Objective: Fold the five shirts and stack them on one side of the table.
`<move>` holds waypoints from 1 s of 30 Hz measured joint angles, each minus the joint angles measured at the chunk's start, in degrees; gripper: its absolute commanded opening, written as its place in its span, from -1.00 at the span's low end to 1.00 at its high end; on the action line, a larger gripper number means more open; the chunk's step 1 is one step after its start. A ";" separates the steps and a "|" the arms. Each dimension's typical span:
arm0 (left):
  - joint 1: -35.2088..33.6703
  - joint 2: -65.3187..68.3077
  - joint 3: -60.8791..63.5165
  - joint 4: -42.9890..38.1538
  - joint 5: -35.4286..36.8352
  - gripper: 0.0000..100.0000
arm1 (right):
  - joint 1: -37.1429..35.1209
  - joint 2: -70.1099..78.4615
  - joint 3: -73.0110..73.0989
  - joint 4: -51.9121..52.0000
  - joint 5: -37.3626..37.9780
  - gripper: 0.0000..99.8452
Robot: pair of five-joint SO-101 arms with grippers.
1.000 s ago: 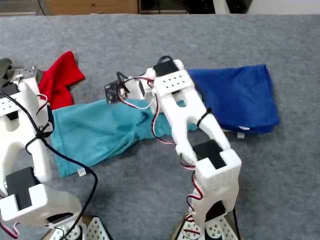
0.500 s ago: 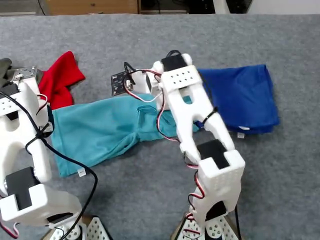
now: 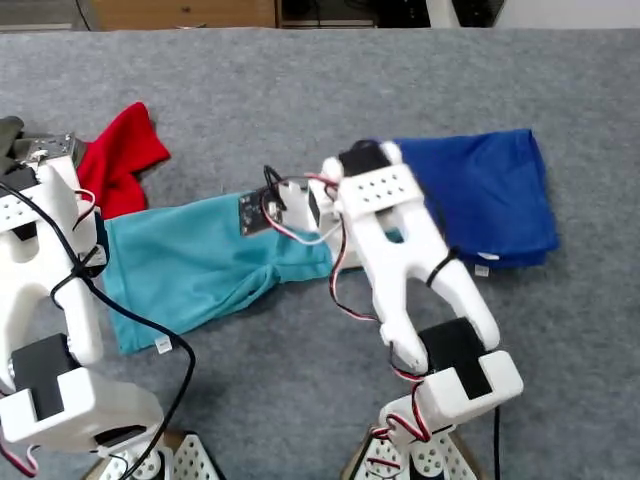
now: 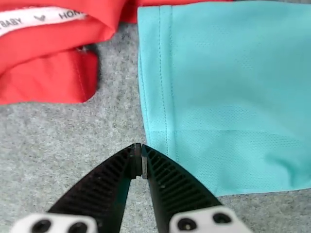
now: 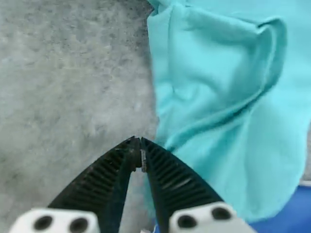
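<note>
Robotics lab or workshop, prob.: grey felt-covered table [image 3: 300, 80], wooden cabinet [image 3: 185, 12] past table's far edge (dark gear [image 3: 400, 12] beside it), loose-wired white arms [image 3: 400, 250].

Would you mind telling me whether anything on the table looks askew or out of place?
Yes: the teal shirt lies at a slant, bunched into twisted folds rather than spread flat. The red shirt sits crumpled beside it, while the blue shirt lies flat and tidy.
</note>
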 measured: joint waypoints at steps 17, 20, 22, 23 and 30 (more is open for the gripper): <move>0.00 0.00 0.00 0.00 0.00 -0.96 | 4.31 10.37 -0.44 -31.74 -4.22 -1.00; 0.00 0.00 0.00 0.00 0.00 -0.96 | 4.31 12.22 -0.44 -34.37 -4.57 -1.00; 0.00 0.00 0.00 0.00 0.00 -0.96 | 4.31 12.31 -1.05 -34.73 -6.59 -1.00; 0.00 0.00 0.00 0.00 0.00 -0.96 | 4.31 12.40 -2.46 -34.81 -7.56 -1.00; 0.00 0.00 0.00 0.00 0.00 -0.96 | 6.24 11.60 -8.88 -35.43 -14.24 -1.00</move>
